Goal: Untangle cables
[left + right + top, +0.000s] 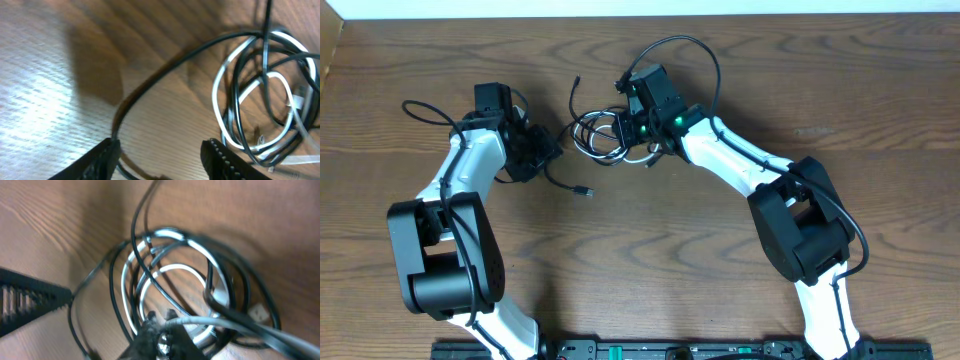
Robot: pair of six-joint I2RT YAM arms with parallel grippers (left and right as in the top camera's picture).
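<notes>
The black cable [609, 133] and the white cable [638, 158] lie coiled together in one bundle on the wooden table, between my two grippers. One black end with a plug [585, 191] trails toward the front, and another end [577, 82] points to the back. My left gripper [548, 152] is open just left of the bundle. In the left wrist view the gripper [160, 160] has a black strand [150, 85] beside its left finger. My right gripper [167, 332] is shut on a white strand [235, 325] at the bundle's edge, with the coils [170, 275] beyond it.
The table's back edge [640, 14] runs along the top. Thick black robot wires loop above the right wrist [705, 50] and left of the left wrist [425, 108]. The left gripper's finger [30, 300] shows in the right wrist view.
</notes>
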